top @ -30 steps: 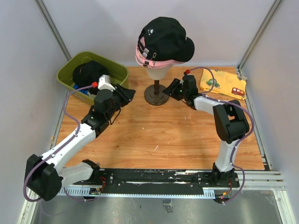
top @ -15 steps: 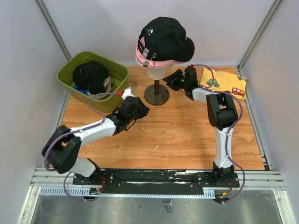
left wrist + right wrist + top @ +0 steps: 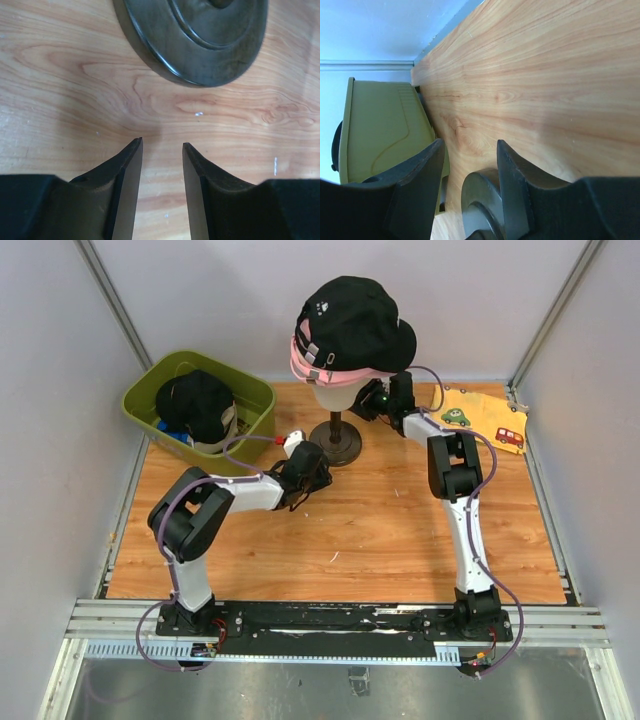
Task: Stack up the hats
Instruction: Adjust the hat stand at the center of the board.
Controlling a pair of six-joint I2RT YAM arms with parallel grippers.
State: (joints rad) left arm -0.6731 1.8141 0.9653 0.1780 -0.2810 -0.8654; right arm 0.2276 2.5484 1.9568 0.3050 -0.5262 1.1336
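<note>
A black hat sits on top of a pink hat on the cream mannequin head. Another black hat lies in the green bin, with a bit of blue hat showing beside it. My left gripper is low over the wood just in front of the stand's dark round base, open with only bare wood between its fingers. My right gripper hangs open right of the mannequin's neck, holding nothing.
A yellow cloth printed with cars lies at the back right. The green bin stands at the back left against the wall. White walls and metal posts close in the wooden table on three sides.
My left arm has swung from beside the bin across to the stand's base. My right gripper has moved back and left, closer to the mannequin's neck.
</note>
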